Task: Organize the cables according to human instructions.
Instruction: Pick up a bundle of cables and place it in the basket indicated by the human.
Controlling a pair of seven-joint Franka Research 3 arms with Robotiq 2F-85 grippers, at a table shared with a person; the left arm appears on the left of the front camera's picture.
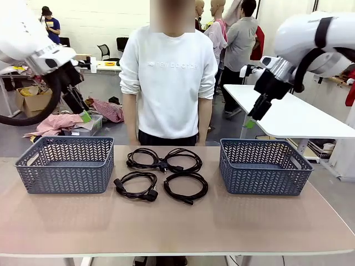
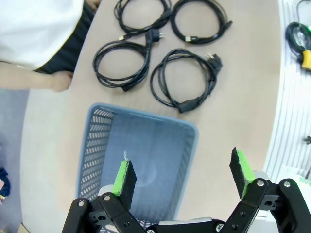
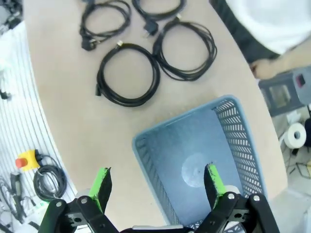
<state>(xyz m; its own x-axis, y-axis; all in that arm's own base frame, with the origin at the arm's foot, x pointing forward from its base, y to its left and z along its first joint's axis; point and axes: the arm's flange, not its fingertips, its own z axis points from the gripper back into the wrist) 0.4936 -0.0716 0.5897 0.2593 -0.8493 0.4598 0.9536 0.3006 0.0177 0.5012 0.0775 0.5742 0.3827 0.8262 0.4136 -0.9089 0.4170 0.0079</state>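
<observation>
Blue-grey slotted left basket (image 1: 64, 166) sits at the left end of the tan tabletop (image 1: 177, 227); its bare bottom shows in the left wrist view. Left gripper (image 2: 183, 167) hangs in the air over that basket, well clear of the rim. Its jaws are spread wide, green pads bare, gripping nothing.

Right of the basket, mid-tabletop, the cables (image 1: 162, 165) lie flat in a two-by-two block, all four apart from both baskets. Back-left coil (image 1: 143, 149) and back-right coil (image 1: 183, 149) sit side by side toward the far edge. Their plug ends meet or nearly meet between them; cannot tell which. Front-left coil (image 1: 151, 194) and front-right coil (image 1: 186, 199) lie nearer the robot, just beside each other with a small gap.

Person (image 1: 169, 77) in a white sweatshirt stands at the far side right behind the coils, arms down. One hand (image 2: 60, 80) is by the tabletop edge.

Right basket (image 1: 260, 169), same kind, stands at the right end, bare bottom showing in the right wrist view. Right gripper (image 3: 158, 178) hovers in the air above it, jaws wide apart, green pads bare, holding nothing.
</observation>
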